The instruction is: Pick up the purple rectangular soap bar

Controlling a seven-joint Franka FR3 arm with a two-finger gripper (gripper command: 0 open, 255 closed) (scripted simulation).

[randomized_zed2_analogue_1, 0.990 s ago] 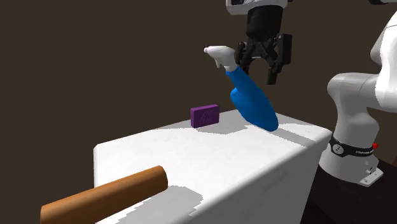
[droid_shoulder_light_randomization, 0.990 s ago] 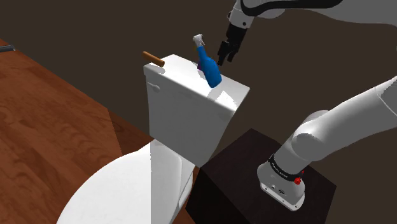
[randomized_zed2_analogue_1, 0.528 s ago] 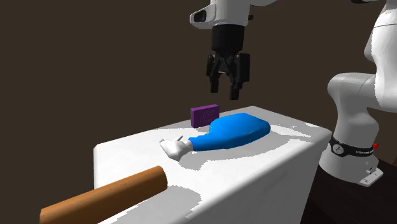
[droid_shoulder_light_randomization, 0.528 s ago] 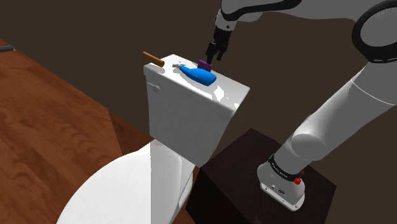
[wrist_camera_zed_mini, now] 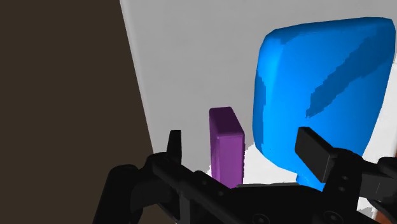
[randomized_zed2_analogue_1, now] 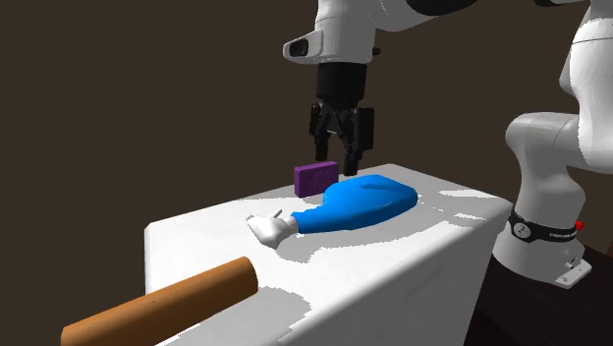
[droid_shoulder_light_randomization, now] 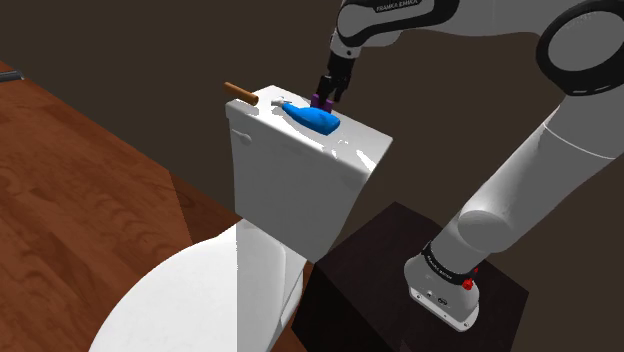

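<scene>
Second exterior view: the purple soap bar stands on the white tank lid of a toilet, close to the lid's far edge. The black gripper hangs straight over it, pointing down, fingers apart, their tips just above the bar and not touching it.

A blue spray bottle lies on its side just beside the soap, on the side toward the lid's middle. Its broad body crowds the bar and its white nozzle points along the lid toward a brown cylinder that juts out over the lid's near corner, well apart from the soap.

From the wrist view, the soap sits in the gap between the two fingers, nearer one of them. The bottle's blue body rises close behind the other finger. Beyond the soap the lid ends at a dark wall.

Over the shoulder view, the gripper covers most of the soap at the lid's far edge, with the bottle in front of it and the cylinder at the lid's far left corner. Below are the toilet bowl, a wooden floor and the arm's dark stand.
</scene>
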